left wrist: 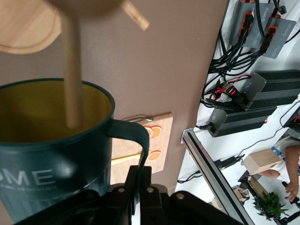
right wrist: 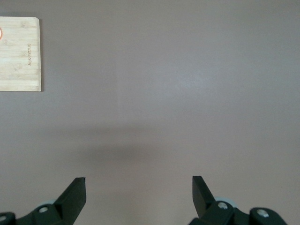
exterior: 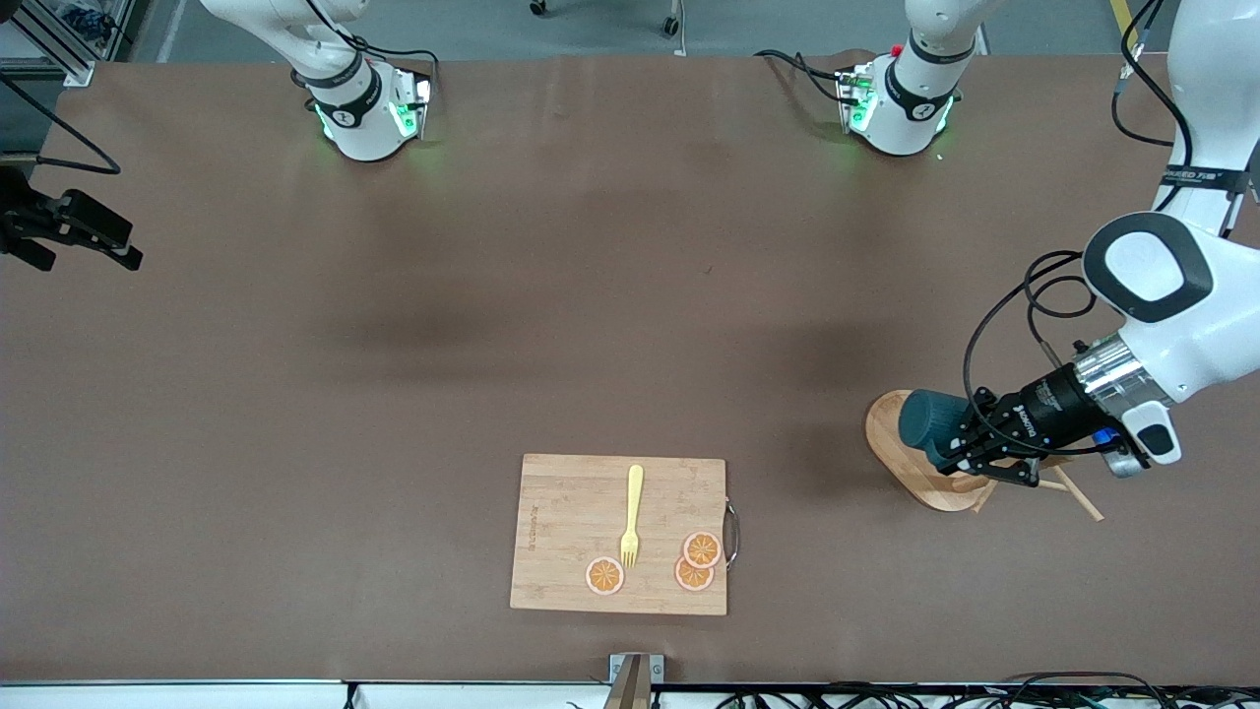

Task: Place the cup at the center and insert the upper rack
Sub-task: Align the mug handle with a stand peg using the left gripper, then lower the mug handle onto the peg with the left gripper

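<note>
The dark teal cup (exterior: pixel 930 418) with its mustard-yellow inside (left wrist: pixel 33 110) hangs over the oval base (exterior: pixel 901 463) of the light wooden upper rack, at the left arm's end of the table. My left gripper (exterior: pixel 963 448) is shut on the cup's thin handle (left wrist: pixel 140 140), its fingers (left wrist: pixel 151 174) pinching it. A thin wooden peg (left wrist: pixel 72 79) of the rack reaches into the cup's mouth, and another peg (exterior: pixel 1078 492) sticks out past the gripper. The rack's post is hidden by the hand. My right gripper (exterior: pixel 74 231) waits open at the right arm's end of the table, with bare table between its fingertips (right wrist: pixel 77 190).
A rectangular wooden cutting board (exterior: pixel 561 512) lies near the front camera's edge at mid-table, carrying a yellow fork (exterior: pixel 631 515) and three orange slices (exterior: pixel 605 576). Its metal handle (exterior: pixel 731 532) faces the rack. The board's corner (right wrist: pixel 18 54) shows in the right wrist view.
</note>
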`<state>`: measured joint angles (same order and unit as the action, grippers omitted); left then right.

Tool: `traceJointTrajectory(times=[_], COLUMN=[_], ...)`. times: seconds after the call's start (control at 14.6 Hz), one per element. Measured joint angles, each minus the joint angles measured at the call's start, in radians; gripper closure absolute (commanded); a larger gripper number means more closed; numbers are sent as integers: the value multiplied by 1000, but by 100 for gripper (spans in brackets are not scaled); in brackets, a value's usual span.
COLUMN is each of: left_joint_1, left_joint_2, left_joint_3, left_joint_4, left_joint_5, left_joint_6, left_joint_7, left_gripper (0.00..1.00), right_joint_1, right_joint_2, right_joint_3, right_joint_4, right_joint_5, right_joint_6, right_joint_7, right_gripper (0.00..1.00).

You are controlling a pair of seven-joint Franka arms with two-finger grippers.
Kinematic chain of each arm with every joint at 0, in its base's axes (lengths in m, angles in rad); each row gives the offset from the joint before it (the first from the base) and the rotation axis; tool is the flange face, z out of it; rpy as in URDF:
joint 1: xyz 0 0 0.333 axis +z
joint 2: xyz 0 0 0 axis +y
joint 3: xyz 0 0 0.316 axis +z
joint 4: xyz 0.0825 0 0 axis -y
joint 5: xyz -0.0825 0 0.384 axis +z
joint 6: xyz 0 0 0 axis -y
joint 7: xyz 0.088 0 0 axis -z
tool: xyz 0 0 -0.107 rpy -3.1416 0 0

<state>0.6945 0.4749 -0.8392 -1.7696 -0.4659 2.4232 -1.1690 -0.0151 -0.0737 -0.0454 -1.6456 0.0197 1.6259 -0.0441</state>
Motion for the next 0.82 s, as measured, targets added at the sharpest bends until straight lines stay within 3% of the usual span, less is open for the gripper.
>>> traceJointTrajectory(times=[0.82], left_joint_1=[49], left_joint_2=[6], left_joint_3=[-4], left_joint_4=[4], left_joint_5=[0], left_joint_6=[-13], left_joint_7=[110], left_gripper=[99], right_joint_1=[0], right_joint_2=[-6], right_joint_3=[-3], right_joint_4=[0], right_joint_5=[0], right_joint_6=[-15], right_joint_7=[0], right_gripper=[0])
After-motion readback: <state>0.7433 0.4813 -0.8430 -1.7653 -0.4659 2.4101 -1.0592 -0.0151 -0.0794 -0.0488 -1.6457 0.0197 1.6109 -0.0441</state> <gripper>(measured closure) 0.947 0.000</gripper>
